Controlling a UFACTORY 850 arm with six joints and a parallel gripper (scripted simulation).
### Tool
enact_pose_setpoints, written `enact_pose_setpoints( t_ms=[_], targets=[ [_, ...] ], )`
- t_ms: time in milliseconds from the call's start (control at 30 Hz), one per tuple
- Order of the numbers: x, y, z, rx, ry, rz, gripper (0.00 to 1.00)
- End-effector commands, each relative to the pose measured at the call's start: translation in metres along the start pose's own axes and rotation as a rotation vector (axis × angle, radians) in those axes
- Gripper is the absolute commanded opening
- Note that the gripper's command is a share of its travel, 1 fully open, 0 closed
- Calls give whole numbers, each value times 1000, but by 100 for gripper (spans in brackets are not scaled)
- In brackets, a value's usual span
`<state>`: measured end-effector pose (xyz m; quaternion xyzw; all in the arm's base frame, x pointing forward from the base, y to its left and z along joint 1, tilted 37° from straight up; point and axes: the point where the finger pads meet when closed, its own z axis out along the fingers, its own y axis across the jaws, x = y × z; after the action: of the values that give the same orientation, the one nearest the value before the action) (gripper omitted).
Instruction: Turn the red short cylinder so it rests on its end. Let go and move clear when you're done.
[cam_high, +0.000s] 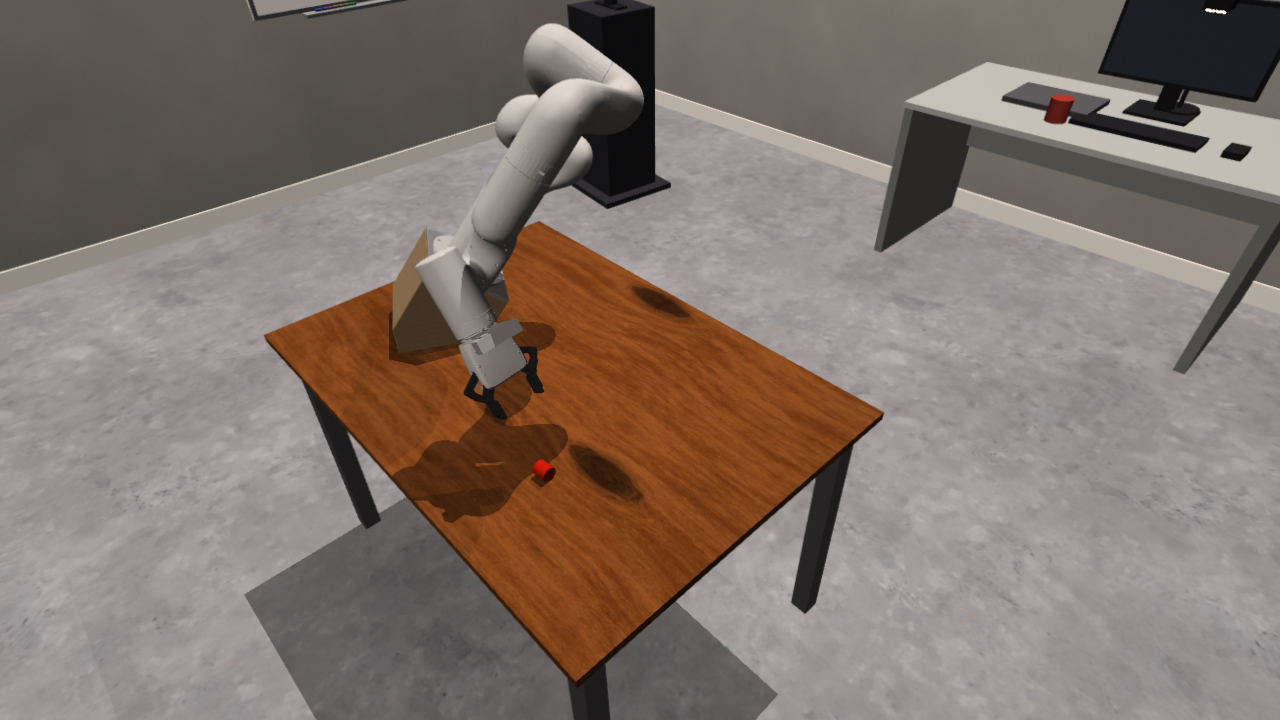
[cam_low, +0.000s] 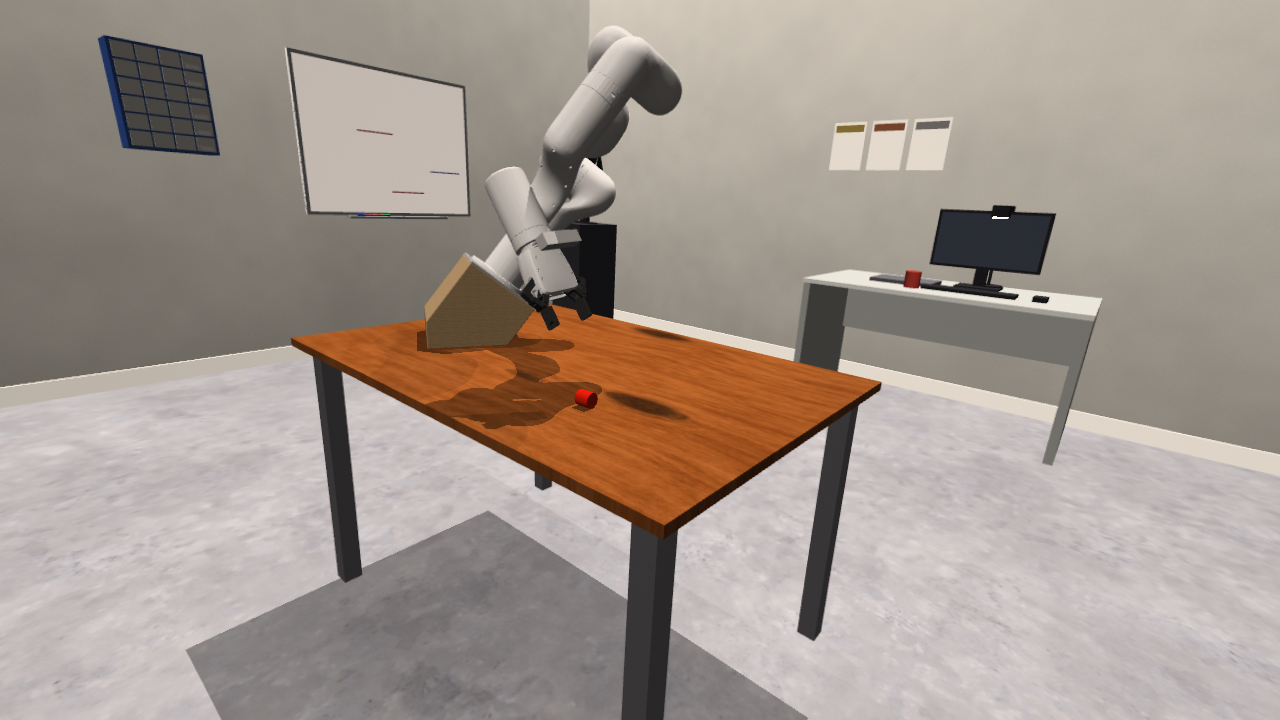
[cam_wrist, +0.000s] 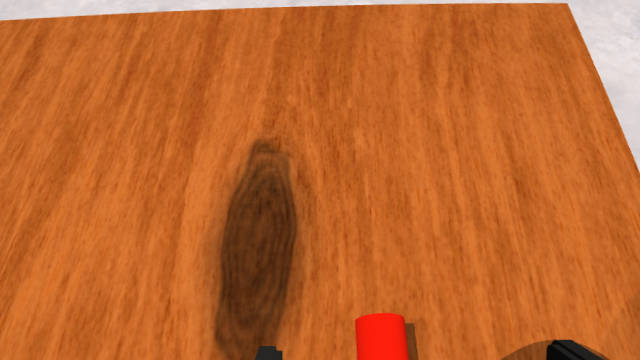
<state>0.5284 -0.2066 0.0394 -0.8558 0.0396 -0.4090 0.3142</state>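
The red short cylinder (cam_high: 543, 471) lies on its side on the wooden table, next to a dark knot in the wood. It also shows in the exterior view (cam_low: 585, 398) and at the bottom edge of the wrist view (cam_wrist: 381, 336), partly cut off. My gripper (cam_high: 503, 394) is open and empty. It hangs tilted above the table, behind the cylinder and well apart from it. It also shows in the exterior view (cam_low: 558, 307). In the wrist view only the two fingertips show, at the bottom edge on either side of the cylinder.
A tan wedge-shaped block (cam_high: 418, 308) stands at the back of the table by the arm's base. The table's edges lie well away from the cylinder. A desk with a monitor (cam_high: 1190, 53) and a red cup (cam_high: 1058, 108) stands far right.
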Motion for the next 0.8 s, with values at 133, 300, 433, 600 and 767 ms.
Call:
enact_pose_setpoints(
  t_ms=[133,300,433,600,767],
  targets=[
    [-2,2,-4,-46,176,-49,100],
    [-3,2,-2,-46,176,-49,100],
    [-25,4,32,-46,176,-49,100],
    [-54,8,77,-46,176,-49,100],
    [-56,8,79,-46,176,-49,100]
  ],
)
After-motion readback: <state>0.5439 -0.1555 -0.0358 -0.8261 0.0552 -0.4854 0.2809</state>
